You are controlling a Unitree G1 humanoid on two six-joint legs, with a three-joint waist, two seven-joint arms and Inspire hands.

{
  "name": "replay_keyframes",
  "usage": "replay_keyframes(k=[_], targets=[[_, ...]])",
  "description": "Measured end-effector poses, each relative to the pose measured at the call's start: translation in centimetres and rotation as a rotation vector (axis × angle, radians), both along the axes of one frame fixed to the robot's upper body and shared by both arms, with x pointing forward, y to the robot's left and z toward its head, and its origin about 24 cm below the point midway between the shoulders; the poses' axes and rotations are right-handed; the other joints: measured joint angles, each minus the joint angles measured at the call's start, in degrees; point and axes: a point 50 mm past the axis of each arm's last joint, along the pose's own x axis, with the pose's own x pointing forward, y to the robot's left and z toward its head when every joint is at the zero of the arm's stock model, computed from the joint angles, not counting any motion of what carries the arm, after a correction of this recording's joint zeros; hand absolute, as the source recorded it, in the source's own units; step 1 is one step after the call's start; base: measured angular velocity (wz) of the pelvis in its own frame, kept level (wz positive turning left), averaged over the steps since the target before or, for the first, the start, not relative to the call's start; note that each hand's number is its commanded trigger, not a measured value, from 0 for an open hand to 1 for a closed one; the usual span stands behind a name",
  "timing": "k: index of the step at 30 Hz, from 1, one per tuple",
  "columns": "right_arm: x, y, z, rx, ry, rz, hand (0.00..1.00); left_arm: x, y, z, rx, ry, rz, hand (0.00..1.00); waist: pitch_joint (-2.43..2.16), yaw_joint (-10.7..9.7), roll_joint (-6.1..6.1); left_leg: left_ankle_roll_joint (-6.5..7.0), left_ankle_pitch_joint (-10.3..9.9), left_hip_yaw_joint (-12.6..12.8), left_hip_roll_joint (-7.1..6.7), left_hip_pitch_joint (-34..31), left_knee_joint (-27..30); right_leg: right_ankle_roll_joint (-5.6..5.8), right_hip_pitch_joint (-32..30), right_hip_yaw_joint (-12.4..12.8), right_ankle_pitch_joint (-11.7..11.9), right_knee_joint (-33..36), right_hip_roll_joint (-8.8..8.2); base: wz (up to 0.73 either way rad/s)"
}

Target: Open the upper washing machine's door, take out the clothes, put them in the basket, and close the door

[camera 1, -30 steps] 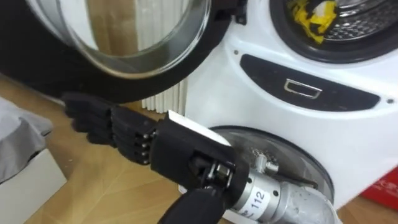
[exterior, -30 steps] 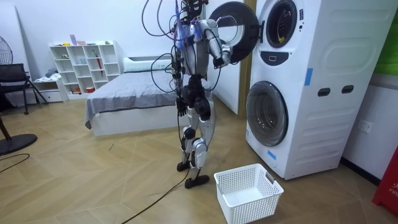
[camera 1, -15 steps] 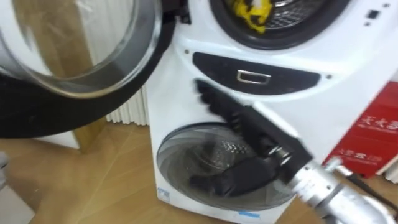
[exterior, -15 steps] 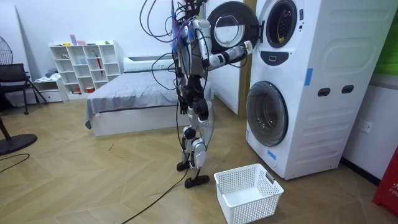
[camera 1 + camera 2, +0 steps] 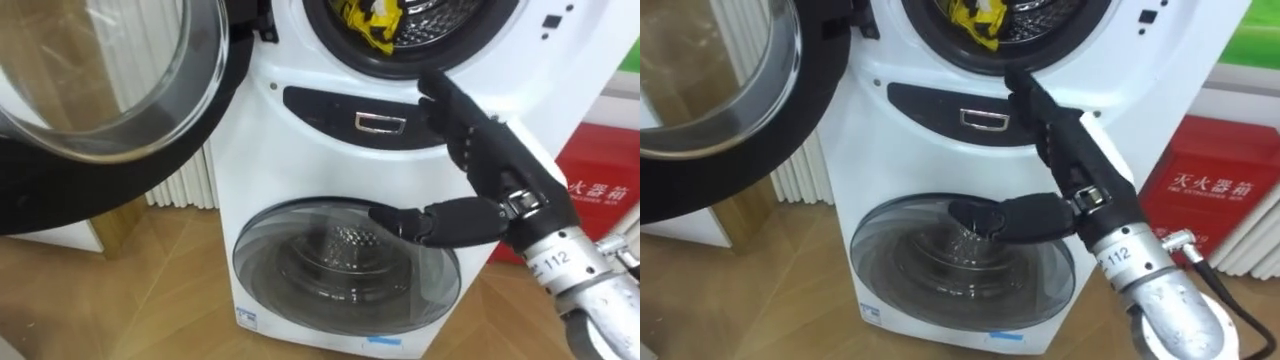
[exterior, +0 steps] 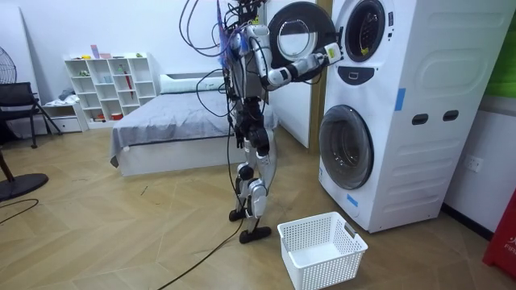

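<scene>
Lying above straight fingers point(image 5: 457, 112): yellow clothes point(image 5: 368, 22)

I stand in a home, in a bedroom that doubles as a laundry corner. A low bed with a grey cover point(image 6: 161, 129) sits by a white cube shelf of small items point(image 6: 109, 89). A tall white stack of two front-loading washing machines point(image 6: 419, 161) rises before me, beside a white ribbed radiator point(image 5: 185, 180). A white plastic lattice basket point(image 6: 321, 250) rests on the light wooden herringbone floor point(image 6: 97, 234).
</scene>
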Motion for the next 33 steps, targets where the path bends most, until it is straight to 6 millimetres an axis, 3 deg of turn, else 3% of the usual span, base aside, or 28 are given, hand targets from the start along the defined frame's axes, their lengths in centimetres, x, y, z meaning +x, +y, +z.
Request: replay_keyframes(k=[7, 10, 17, 20, 21, 23, 24, 25, 26, 27, 29, 30, 31, 32, 33], targets=[[0.6, 0.1, -1.7, 0.164, 0.12, 0.057, 0.0, 0.9, -0.2, 0.0, 0.002, -0.025, -0.008, 0.0, 0.0, 0.4, -0.01, 0.0, 0.0, 0.4, 0.02, 0.0, 0.0, -0.04, 0.0, 0.1, 0.0, 0.2, 0.07, -0.01], [1.0, 0.7, -2.2, 0.234, 0.154, 0.07, 0.0, 1.2, -0.2, 0.0, 0.012, -0.027, -0.01, 0.0, -0.01, 1.9, -0.01, 0.0, 0.0, 0.8, 0.17, 0.1, 0.0, -0.08, -0.1, -0.1, 0.1, 0.1, 0.13, -0.08], [2.2, 3.3, -0.4, 0.321, 0.109, 0.137, 0.0, 0.9, -0.3, 0.0, 0.029, -0.006, -0.006, 0.0, 0.01, 3.2, 0.08, -0.33, -0.2, 0.1, 0.74, 0.0, 0.2, -0.23, 0.2, -4.0, 0.2, 0.1, 0.17, 0.03], [2.5, 3.7, 0.2, 0.313, 0.09, 0.153, 0.0, 0.3, -0.3, -0.1, 0.029, 0.026, -0.003, 0.0, 0.3, 4.2, 0.66, -0.98, -1.9, -0.1, 1.68, -0.1, 3.4, -0.29, 1.3, -4.7, 0.1, 0.6, 0.85, -0.01], [2.6, 3.9, 0.2, 0.301, 0.087, 0.155, 0.0, -0.5, -0.2, -0.1, 0.03, 0.053, 0.001, 0.0, 0.61, 5.1, 1.18, -1.16, -3.3, 0.1, 2.34, -1.1, 7.0, -0.95, 1.2, -4.9, -0.3, 1.7, 1.25, -0.28], [2.9, 3.9, 0.1, 0.288, 0.089, 0.156, 0.0, -1.3, 0.0, -0.1, 0.034, 0.088, 0.009, 0.0, 0.45, 5.5, 0.84, -1.74, -5.6, 0.0, 3.8, -5.4, 17.1, -1.86, 0.6, -6.8, -1.9, 3.8, 1.47, -0.21], [3.1, 3.9, 0.0, 0.288, 0.096, 0.153, 0.0, -2.0, 0.1, -0.1, 0.035, 0.113, 0.008, 0.0, 0.51, 5.5, 1.05, -1.98, -6.2, -0.6, 4.88, -9.1, 25.0, -2.35, 0.0, -7.0, -3.2, 5.7, 1.83, 0.0], [3.1, 3.9, -0.2, 0.289, 0.103, 0.145, 0.0, -2.8, 0.0, -0.1, 0.032, 0.138, 0.015, 0.0, 0.57, 5.1, 1.41, -1.91, -5.9, -1.9, 5.67, -12.3, 31.8, -2.8, 0.3, -7.1, -4.4, 7.3, 2.33, 0.0], [3.1, 3.9, -0.2, 0.29, 0.103, 0.138, 0.0, -3.0, 0.0, -0.1, 0.03, 0.145, 0.017, 0.0, 0.62, 4.9, 1.76, -1.78, -5.8, -2.7, 5.81, -13.7, 34.6, -3.0, 0.3, -7.0, -5.0, 8.2, 2.6, 0.12], [3.2, 3.9, -0.2, 0.296, 0.099, 0.122, 0.0, -3.8, -0.1, -0.1, 0.027, 0.168, 0.023, 0.0, 0.36, 4.6, 2.03, -2.08, -5.8, -4.5, 5.44, -15.6, 37.2, -3.19, 0.4, -6.6, -6.0, 9.3, 2.95, 0.13], [3.2, 3.6, -0.1, 0.301, 0.092, 0.088, 0.0, -4.1, -0.1, -0.1, 0.026, 0.178, 0.023, 0.0, 0.17, 4.6, 1.68, -1.96, -5.9, -5.1, 4.04, -19.3, 35.0, -3.43, 0.3, -6.2, -7.2, 9.8, 2.61, 0.03], [3.3, 3.5, 0.0, 0.298, 0.087, 0.072, 0.0, -4.2, -0.1, -0.1, 0.027, 0.179, 0.016, 0.0, 0.08, 5.2, 1.42, -2.1, -5.7, -5.3, 2.75, -21.6, 30.1, -3.07, 0.3, -5.9, -7.8, 10.2, 1.97, -0.16], [3.5, 3.5, 0.1, 0.296, 0.084, 0.068, 0.0, -4.4, -0.3, -0.1, 0.024, 0.183, 0.018, 0.0, 0.16, 5.4, 1.48, -2.24, -4.2, -5.0, 1.88, -22.7, 23.3, -2.75, 1.0, -5.4, -8.3, 10.1, 1.59, -0.23], [3.6, 3.5, 0.1, 0.297, 0.089, 0.066, 0.0, -4.6, -0.3, -0.1, 0.024, 0.188, 0.019, 0.0, 0.07, 5.7, 1.26, -1.55, -1.8, -5.0, 1.57, -23.1, 20.7, -2.36, 1.1, -4.9, -8.7, 10.2, 1.3, -0.46], [3.7, 3.7, 0.0, 0.301, 0.096, 0.057, 0.0, -5.2, -0.2, 0.0, 0.026, 0.195, 0.022, 0.0, -0.7, 6.9, 0.75, -1.43, 2.1, -4.8, 1.4, -23.1, 17.5, -1.77, 1.6, -3.8, -9.4, 10.1, 0.4, -0.42]])
